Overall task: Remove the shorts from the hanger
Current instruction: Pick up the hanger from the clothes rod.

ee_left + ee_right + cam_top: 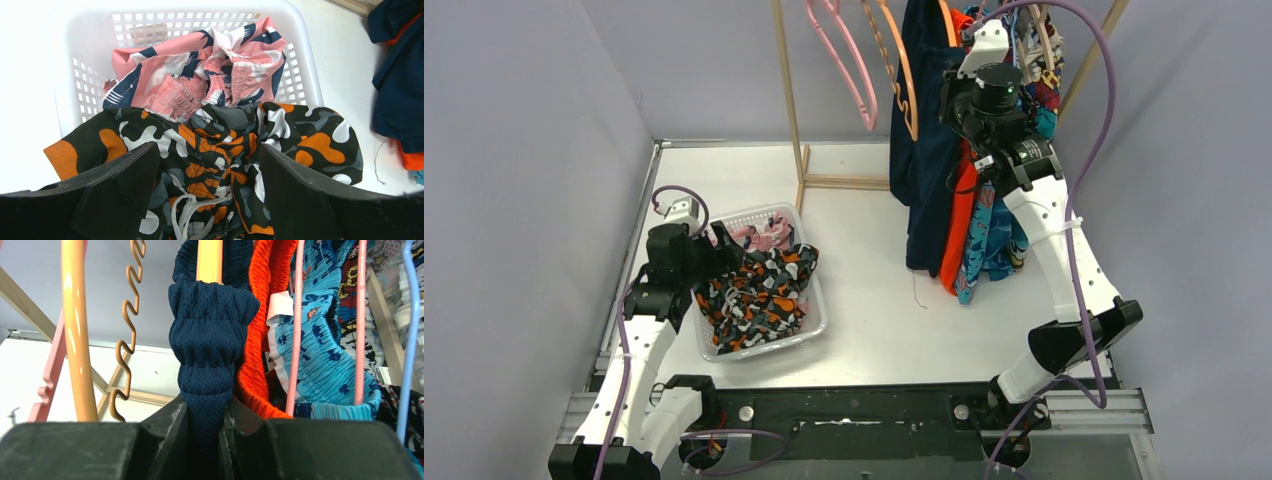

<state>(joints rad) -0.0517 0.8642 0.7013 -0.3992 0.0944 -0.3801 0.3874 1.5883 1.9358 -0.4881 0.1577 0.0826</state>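
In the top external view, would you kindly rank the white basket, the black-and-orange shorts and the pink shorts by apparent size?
1. white basket
2. black-and-orange shorts
3. pink shorts, partly hidden under the black-and-orange pair, so likely larger than they look here.

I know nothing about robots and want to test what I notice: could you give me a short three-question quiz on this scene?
1. True or false: the left gripper is shut on the black shorts.
2. Which colour of shorts does the right gripper pinch? A orange, B navy, C teal.
3. Fill in: ___ pairs lie in the basket.
Key: 1 false, it is open above them. 2 B, the navy shorts. 3 two, the pink shorts and the black.
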